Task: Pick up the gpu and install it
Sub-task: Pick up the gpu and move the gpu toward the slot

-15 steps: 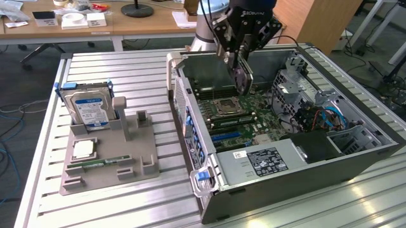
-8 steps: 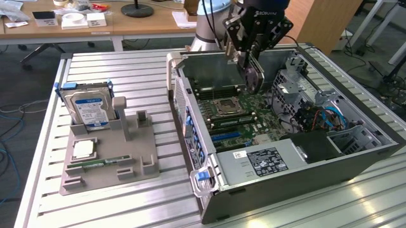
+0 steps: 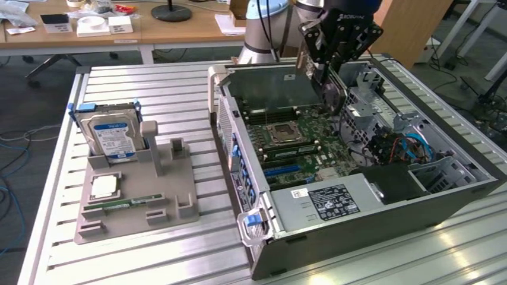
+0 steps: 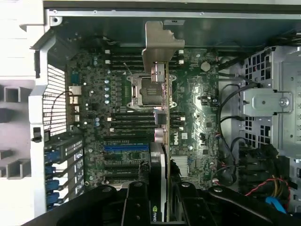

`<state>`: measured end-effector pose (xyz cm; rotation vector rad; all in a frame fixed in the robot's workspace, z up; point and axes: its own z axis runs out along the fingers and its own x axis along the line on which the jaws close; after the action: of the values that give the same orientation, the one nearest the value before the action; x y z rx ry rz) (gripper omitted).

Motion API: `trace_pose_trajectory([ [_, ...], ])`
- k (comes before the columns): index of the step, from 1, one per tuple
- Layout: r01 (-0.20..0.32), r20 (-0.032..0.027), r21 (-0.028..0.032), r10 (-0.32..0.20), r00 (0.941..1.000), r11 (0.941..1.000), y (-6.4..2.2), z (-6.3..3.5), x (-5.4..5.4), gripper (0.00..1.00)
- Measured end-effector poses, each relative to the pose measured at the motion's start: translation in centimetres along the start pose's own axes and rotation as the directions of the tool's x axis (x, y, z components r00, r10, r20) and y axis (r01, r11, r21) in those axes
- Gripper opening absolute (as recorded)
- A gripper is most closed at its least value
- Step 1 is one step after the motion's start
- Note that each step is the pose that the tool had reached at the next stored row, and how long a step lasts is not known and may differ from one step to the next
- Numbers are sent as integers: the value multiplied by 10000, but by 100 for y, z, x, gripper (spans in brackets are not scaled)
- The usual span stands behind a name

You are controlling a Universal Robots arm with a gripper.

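My gripper (image 3: 323, 70) is shut on the gpu (image 3: 333, 92), a thin card hanging on edge over the open computer case (image 3: 357, 231). It hovers above the motherboard (image 3: 301, 139), near the case's back wall. In the wrist view the gpu (image 4: 162, 113) appears edge-on, running from between my black fingers (image 4: 134, 207) out to its silvery end bracket (image 4: 160, 42). It sits above the CPU socket (image 4: 141, 89) and memory slots, clear of the board. The blue expansion slot (image 4: 124, 147) lies beside the card's line.
A grey fixture (image 3: 142, 202) on the slatted table at the exterior view's left holds an upright hard drive (image 3: 115, 136), a CPU chip (image 3: 105, 187) and a memory stick (image 3: 127, 205). Inside the case are a power supply (image 3: 333, 202), drive cages and cables (image 3: 404, 145).
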<state>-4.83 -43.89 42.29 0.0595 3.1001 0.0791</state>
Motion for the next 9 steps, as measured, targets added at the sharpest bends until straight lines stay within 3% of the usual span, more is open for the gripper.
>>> trace_pose_trajectory([
  [9,1,-1,-4,-1,10000,10000,10,11,-264,27],
])
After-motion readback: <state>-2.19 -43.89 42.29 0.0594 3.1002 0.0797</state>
